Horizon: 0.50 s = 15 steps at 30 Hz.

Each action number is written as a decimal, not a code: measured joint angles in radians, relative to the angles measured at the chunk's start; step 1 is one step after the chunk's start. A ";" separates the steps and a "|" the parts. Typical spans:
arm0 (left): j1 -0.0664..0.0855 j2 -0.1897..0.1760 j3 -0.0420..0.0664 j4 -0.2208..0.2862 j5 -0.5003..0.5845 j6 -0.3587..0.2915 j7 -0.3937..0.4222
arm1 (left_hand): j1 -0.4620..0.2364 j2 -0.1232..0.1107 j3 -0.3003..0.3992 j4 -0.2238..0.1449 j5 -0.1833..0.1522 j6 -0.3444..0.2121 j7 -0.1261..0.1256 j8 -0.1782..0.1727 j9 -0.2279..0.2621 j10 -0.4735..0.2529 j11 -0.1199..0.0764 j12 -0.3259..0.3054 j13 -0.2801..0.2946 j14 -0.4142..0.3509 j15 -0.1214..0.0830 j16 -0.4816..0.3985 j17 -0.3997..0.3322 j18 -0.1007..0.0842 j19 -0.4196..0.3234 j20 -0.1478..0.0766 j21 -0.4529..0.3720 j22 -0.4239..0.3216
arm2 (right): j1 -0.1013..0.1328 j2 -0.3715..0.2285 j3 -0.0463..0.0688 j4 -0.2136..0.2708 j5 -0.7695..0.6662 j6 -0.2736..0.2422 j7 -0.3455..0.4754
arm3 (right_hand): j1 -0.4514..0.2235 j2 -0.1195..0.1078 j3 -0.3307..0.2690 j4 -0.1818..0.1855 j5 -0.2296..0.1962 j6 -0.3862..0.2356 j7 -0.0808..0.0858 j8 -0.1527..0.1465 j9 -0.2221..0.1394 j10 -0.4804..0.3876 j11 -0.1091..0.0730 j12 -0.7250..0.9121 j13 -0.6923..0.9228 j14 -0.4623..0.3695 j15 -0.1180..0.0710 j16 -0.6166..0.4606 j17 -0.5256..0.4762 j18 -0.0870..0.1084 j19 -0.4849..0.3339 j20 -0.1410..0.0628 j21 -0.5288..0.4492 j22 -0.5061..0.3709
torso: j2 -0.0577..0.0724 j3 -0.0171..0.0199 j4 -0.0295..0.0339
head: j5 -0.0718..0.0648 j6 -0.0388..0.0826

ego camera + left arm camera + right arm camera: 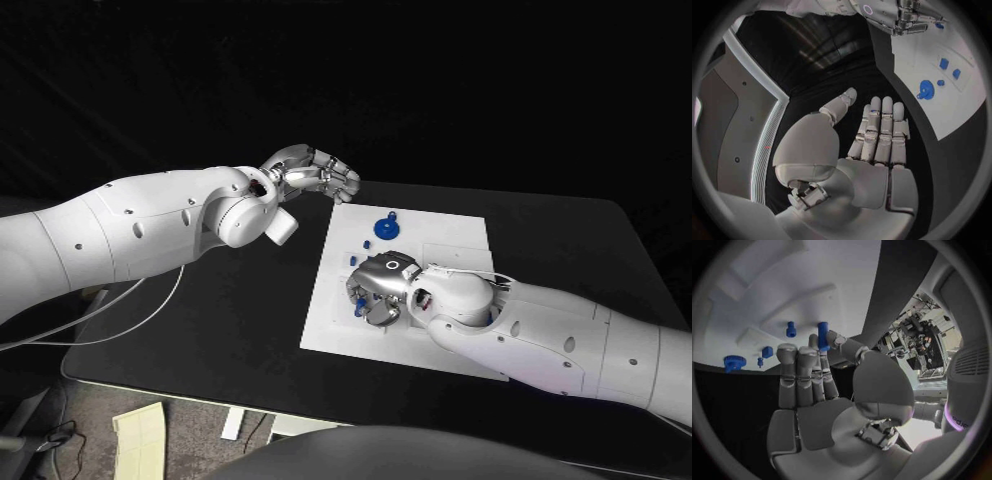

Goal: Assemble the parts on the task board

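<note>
The white task board (pixel 433 250) lies in the middle of the table. On its far end sit a blue gear (pixel 384 227) and small blue parts (pixel 369 243). My right hand (pixel 378 290) hovers low over the board's near left part. In the right wrist view it pinches a blue peg (pixel 822 335) between thumb and a finger. A second blue peg (pixel 791 329) stands in the board, and the gear (pixel 734 361) lies further off. My left hand (pixel 310 170) hangs beside the board's far left corner, with its fingers (pixel 879 130) partly curled and nothing in them.
Black table (pixel 216 300) surrounds the board on all sides. In the left wrist view the gear (pixel 925 90) and several small blue parts (pixel 944 63) lie along the board's edge strip. A white cable (pixel 130 310) trails from the left arm.
</note>
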 measured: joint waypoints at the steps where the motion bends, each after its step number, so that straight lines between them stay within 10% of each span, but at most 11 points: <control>1: 0.000 0.000 0.000 0.000 0.000 0.000 0.000 | 0.000 0.000 0.000 0.000 0.000 0.000 0.000 0.000 0.000 0.000 0.000 0.000 -0.001 0.000 0.000 0.000 0.000 0.000 0.000 0.000 0.000 0.000 | 0.000 0.000 0.000 0.000 0.000 0.001 0.000 | 0.000 0.000 0.001 -0.001 0.000 -0.002 0.000 0.000 0.000 0.000 0.000 0.000 0.000 0.000 0.000 0.000 0.000 0.000 0.000 0.000 0.000 0.000 | 0.000 0.0000 -0.0001 | 0.000 0.000; 15: 0.000 0.001 0.000 0.000 0.000 0.001 -0.001 | 0.000 0.000 0.000 0.000 0.000 0.000 0.000 0.000 0.000 0.000 0.000 0.000 -0.001 0.000 0.000 0.000 0.001 -0.006 0.000 0.000 0.000 0.000 | 0.004 0.007 -0.001 0.002 0.001 0.030 0.001 | 0.000 0.000 0.001 -0.002 -0.004 0.001 0.004 0.001 -0.001 -0.002 -0.002 0.000 0.003 0.000 0.000 0.000 0.000 0.000 -0.002 0.002 0.000 0.000 | 0.000 0.0001 -0.0007 | 0.000 -0.001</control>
